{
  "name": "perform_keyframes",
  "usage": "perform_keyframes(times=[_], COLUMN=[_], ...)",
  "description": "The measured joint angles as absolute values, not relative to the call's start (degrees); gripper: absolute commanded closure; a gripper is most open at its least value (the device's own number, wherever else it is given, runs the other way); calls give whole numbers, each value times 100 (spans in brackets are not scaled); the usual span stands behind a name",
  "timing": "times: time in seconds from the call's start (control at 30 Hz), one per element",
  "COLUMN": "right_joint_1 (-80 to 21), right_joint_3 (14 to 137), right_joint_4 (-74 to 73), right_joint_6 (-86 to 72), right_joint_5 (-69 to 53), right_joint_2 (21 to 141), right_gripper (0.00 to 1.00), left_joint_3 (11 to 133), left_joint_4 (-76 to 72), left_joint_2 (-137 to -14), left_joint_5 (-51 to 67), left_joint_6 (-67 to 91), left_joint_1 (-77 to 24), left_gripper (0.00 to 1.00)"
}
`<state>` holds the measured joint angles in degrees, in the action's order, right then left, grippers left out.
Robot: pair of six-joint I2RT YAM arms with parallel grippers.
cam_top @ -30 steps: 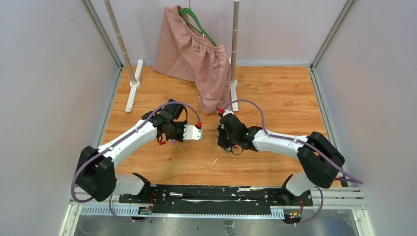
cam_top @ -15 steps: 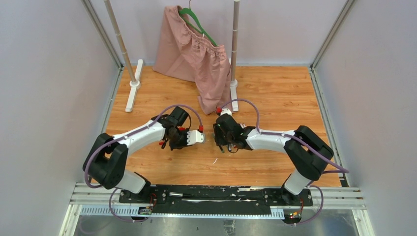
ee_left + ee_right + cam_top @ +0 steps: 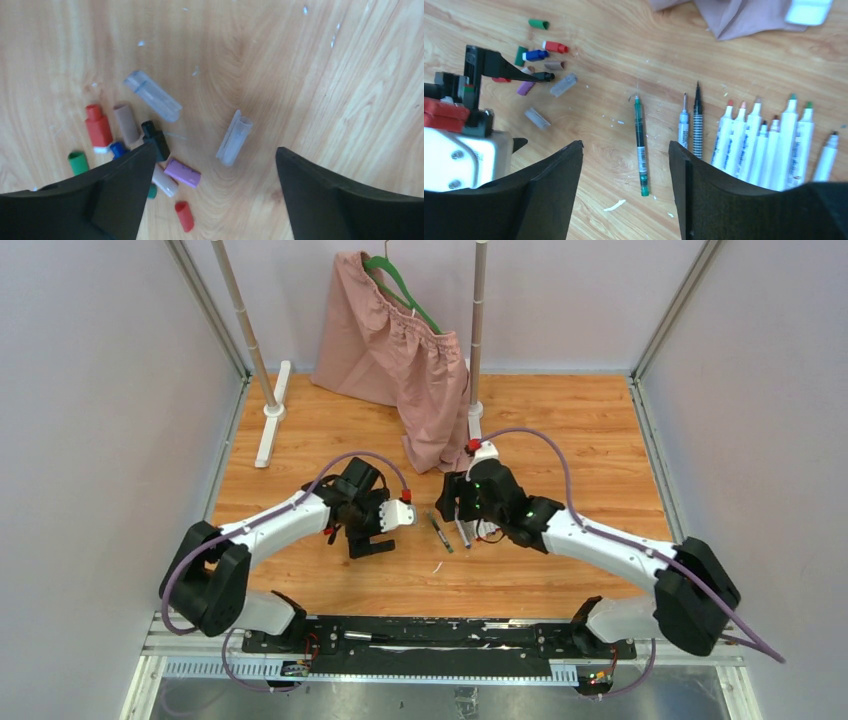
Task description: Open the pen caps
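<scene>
Eleven pen caps [image 3: 126, 123] lie loose on the wooden table [image 3: 325, 75], clustered in the lower left of the left wrist view. There are two red, two green, two clear, and one each of brown, black, blue, purple and pale pink. The left gripper [image 3: 210, 165] hangs over them with its fingers spread wide and nothing held. One of the clear ones shows between the fingers, down on the wood.

The right gripper [image 3: 624, 150] is likewise spread wide and empty. It looks down on three slim pens [image 3: 640, 145] in the middle of its view. Eight white markers [image 3: 751, 135] lie side by side at the right.

Half a second ago the two grippers sat almost nose to nose at the centre of the top view. Now the right one stands farther up and right, and two slim pens show on the wood between them.
</scene>
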<state>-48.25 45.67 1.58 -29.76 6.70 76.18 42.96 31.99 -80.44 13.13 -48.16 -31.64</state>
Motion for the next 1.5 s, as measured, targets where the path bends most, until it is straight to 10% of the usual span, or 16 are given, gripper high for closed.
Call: perform_keyframes(times=[0.57,0.83,1.5], right_joint_1=[-2648,-1120,-899], right_joint_3=[3496,3037,1887], right_joint_4=[-574,-25,3911], right_joint_6=[-2377,-2171,-410], right_joint_5=[3087,4062,3979], right_joint_2=[5749,5586,7540], right_gripper=[0,0,0], left_joint_3=[6130,5190,2252], left_joint_4=[3760,1942,-3548], left_joint_2=[-7024,-7443,-7867], left_joint_5=[2237,2399,2709], left_joint_6=[-3931,-2639,-322], left_joint_1=[-683,1013,1081], left_gripper=[0,0,0])
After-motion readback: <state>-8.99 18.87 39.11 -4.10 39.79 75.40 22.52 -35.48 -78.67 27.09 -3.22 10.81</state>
